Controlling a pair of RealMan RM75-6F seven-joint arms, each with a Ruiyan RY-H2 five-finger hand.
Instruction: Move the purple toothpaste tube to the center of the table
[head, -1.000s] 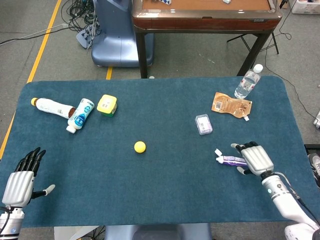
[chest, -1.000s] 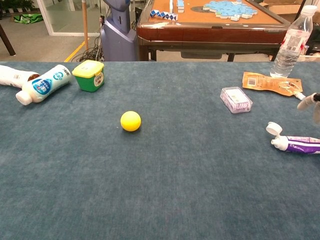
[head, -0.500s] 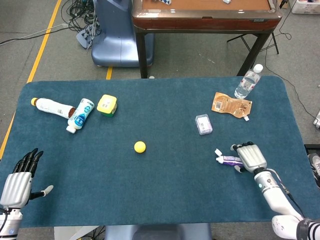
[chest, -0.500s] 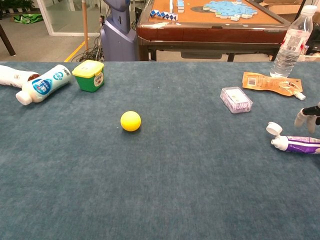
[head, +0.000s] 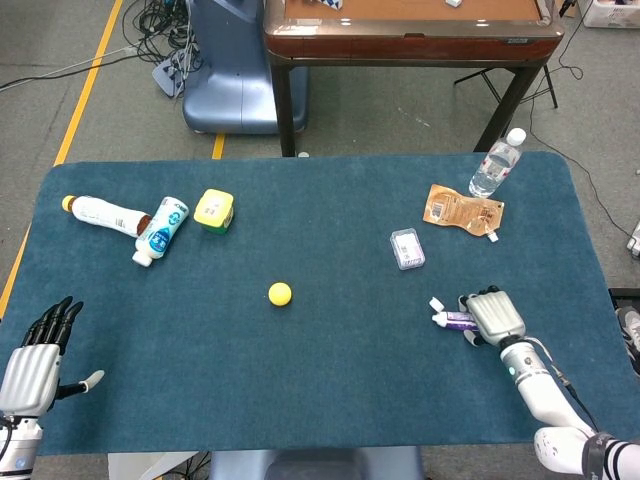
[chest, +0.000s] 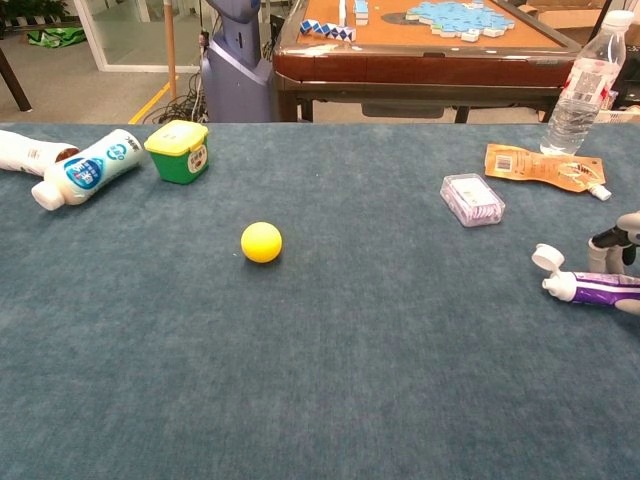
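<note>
Your right hand (head: 495, 316) curls its metallic fingers (chest: 606, 250) over the purple toothpaste tube (head: 452, 319), a slim glossy tube with a white flip cap, lying flat on the felt-like blue table (head: 330, 370) at near right. Whether it grips, you cannot tell. Your left hand (head: 35, 360) is open, fingers spread.

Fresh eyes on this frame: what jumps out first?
The yellow ball sits alone mid-table. At the right edge the right hand lies over the purple toothpaste tube, which lies flat with its cap open. At far left, two bottles lie tipped beside a green-and-yellow tub.
</note>
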